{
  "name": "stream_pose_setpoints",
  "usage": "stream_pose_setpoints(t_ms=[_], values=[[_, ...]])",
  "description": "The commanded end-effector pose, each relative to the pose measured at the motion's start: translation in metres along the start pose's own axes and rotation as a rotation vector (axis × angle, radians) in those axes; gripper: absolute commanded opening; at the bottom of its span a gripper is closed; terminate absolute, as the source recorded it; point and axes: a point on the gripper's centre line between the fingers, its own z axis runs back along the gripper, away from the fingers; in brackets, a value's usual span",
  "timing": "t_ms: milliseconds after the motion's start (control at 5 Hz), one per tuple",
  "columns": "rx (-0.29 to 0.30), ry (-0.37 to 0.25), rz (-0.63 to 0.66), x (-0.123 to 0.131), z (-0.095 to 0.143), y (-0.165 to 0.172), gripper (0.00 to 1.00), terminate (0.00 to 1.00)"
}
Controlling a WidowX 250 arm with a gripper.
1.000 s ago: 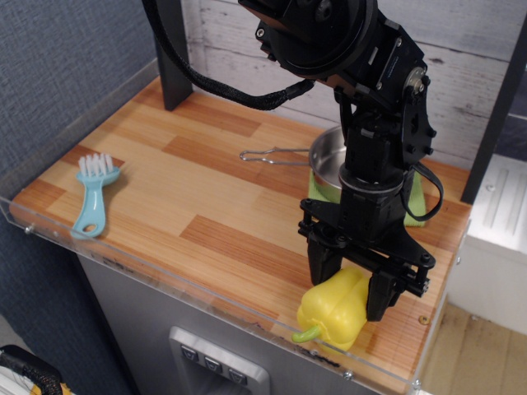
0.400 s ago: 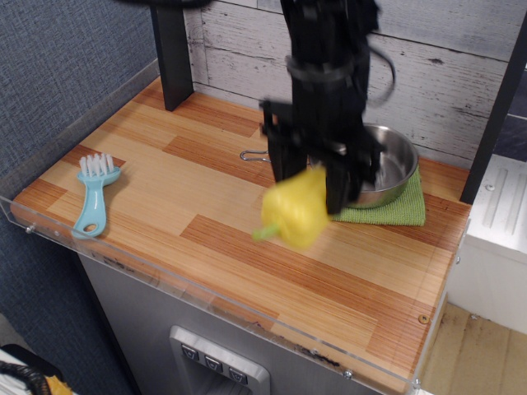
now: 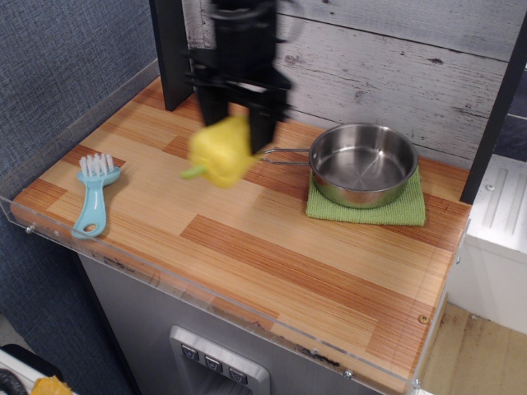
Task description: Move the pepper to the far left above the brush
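Observation:
The yellow pepper (image 3: 221, 152) with its green stem pointing left hangs in the air over the middle-left of the wooden table, blurred by motion. My black gripper (image 3: 239, 123) comes down from above and is shut on the pepper's top. The light-blue brush (image 3: 94, 197) with white bristles lies flat near the table's left front edge, well to the left of and below the pepper.
A steel pan (image 3: 365, 163) with a wire handle sits on a green cloth (image 3: 366, 207) at the right rear. A black post (image 3: 171, 53) stands at the back left. A clear acrylic rim (image 3: 165, 276) borders the table's front and left edges.
My gripper has lifted the pepper off the front right corner and carried it leftward and toward the back, past the pan. The brush and pan have not moved.

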Motion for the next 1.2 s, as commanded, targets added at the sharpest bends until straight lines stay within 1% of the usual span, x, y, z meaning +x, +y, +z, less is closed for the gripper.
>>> stream_pose_setpoints(t_ms=[0,200,400,600,800,1000], values=[[0.023,-0.039,0.086,-0.002,0.001,0.069,0.00,0.00],[0.043,-0.064,0.106,0.011,0.001,0.088,0.00,0.00],[0.076,-0.063,0.120,0.024,0.002,0.097,0.00,0.00],[0.091,-0.039,0.125,0.033,-0.009,0.105,0.00,0.00],[0.083,-0.008,0.139,0.035,-0.027,0.110,0.00,0.00],[0.032,0.023,0.130,0.037,-0.050,0.108,0.00,0.00]])
